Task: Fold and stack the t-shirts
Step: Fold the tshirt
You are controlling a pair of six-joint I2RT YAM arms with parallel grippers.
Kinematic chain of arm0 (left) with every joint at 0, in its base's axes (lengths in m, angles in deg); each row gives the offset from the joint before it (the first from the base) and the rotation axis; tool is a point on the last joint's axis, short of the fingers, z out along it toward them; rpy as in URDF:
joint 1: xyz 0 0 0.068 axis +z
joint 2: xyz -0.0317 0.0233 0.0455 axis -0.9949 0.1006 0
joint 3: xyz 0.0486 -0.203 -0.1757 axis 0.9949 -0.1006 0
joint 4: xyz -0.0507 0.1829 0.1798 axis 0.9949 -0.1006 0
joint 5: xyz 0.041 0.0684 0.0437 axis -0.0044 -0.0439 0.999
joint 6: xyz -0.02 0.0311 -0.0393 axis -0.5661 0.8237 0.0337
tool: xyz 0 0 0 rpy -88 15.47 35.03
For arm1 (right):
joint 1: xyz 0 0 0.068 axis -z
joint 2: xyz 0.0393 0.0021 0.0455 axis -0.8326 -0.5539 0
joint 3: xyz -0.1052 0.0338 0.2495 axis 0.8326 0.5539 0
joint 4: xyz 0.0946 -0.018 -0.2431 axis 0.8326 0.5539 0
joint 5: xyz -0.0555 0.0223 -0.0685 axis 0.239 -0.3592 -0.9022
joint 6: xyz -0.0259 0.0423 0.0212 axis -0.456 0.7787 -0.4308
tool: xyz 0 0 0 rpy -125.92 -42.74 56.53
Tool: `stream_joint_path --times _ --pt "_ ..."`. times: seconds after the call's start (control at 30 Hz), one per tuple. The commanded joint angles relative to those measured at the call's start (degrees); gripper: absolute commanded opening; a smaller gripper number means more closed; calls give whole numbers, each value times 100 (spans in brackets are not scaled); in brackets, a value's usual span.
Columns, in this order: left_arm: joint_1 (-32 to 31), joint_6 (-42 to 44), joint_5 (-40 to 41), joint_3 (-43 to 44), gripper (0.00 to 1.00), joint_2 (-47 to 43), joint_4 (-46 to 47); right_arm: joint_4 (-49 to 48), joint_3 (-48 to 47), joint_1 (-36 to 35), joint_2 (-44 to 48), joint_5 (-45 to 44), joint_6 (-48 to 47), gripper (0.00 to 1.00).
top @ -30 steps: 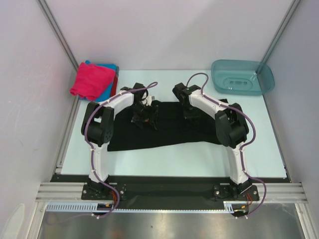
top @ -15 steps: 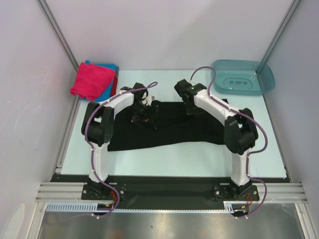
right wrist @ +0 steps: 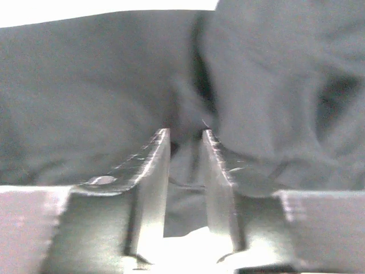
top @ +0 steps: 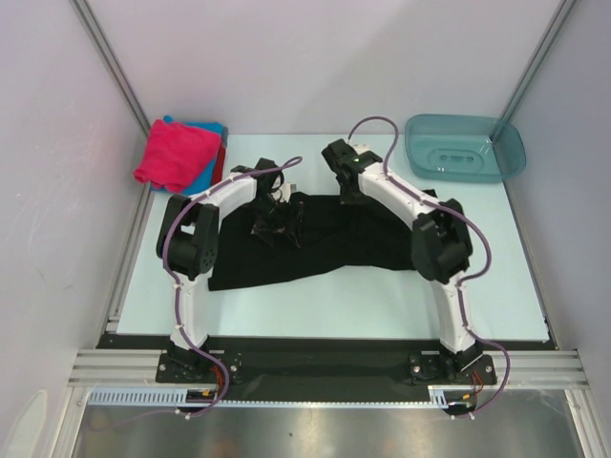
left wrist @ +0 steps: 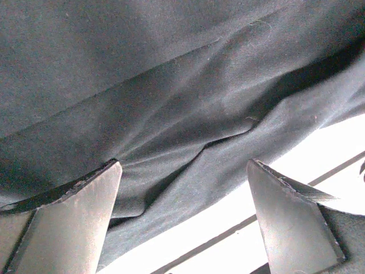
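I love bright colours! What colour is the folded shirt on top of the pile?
Bright pink. The folded shirt shows best from the top camera.

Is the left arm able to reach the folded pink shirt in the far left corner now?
Probably yes: the left gripper is open and holds nothing, and no object lies between it and the pink shirt.

Two arms, left arm (top: 191, 310) and right arm (top: 454, 315): white link shells, bulky black joint housings (top: 186, 239), and a black base plate (top: 196, 367) under each. A purple-grey cable (top: 178, 301) runs in loops along each arm. Left end effector (left wrist: 183, 162): two dark, wedge-shaped fingers (left wrist: 74, 217) with worn pale edges. Right end effector (right wrist: 186, 132): two flat, pale grey fingers (right wrist: 149, 182).
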Motion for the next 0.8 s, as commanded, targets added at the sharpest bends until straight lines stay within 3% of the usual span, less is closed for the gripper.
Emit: stream_joint_path --times 0.0,0.07,0.13,0.47,0.63,0.77 --pt "65 197 114 71 100 96 -11 152 -426 -25 -468 515 -301 42" --pt "65 206 123 71 100 96 -11 20 -94 -34 -153 482 -293 56" --pt "83 206 123 71 100 96 -28 28 101 1 224 210 -179 62" --pt "109 206 140 176 100 131 -55 1556 1200 501 1718 -1733 848 65" --pt "109 180 97 123 100 8 33 1383 2366 1213 2300 -944 1061 63" --pt "118 197 70 115 100 34 24 672 3414 1714 2739 127 1174 62"
